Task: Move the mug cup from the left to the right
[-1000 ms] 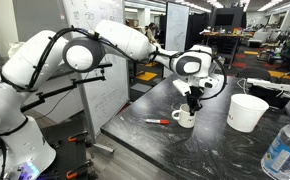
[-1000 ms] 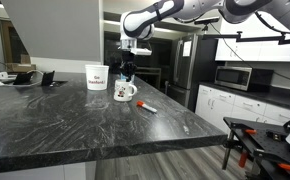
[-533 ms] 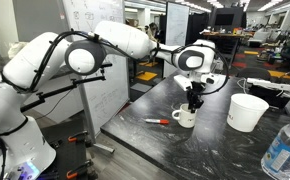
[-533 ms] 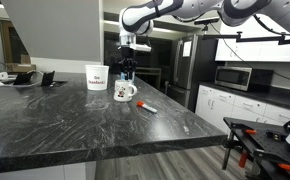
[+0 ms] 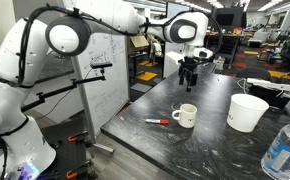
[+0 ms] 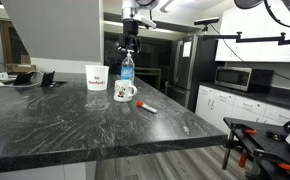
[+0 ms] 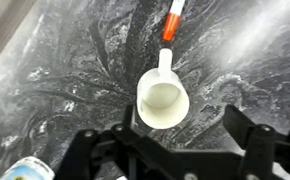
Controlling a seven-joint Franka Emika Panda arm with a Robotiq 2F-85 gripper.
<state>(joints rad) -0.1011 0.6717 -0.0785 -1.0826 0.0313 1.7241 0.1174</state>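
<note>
Wrist view: the gripper (image 7: 170, 150), which half a second ago hung low at the mug cup (image 7: 162, 100), has risen well clear of it. Its jaws are spread wide and hold nothing. In an exterior view the mug cup (image 5: 185, 115) stands upright on the dark marbled countertop (image 5: 215, 150), back from the counter's edge, with a red-and-white marker (image 5: 157, 121) just beside it and bare surface between it and the white tub (image 5: 247, 112). The mug cup lies directly below the gripper (image 5: 190, 75), well apart from its fingertips, its handle turned toward the marker.
</note>
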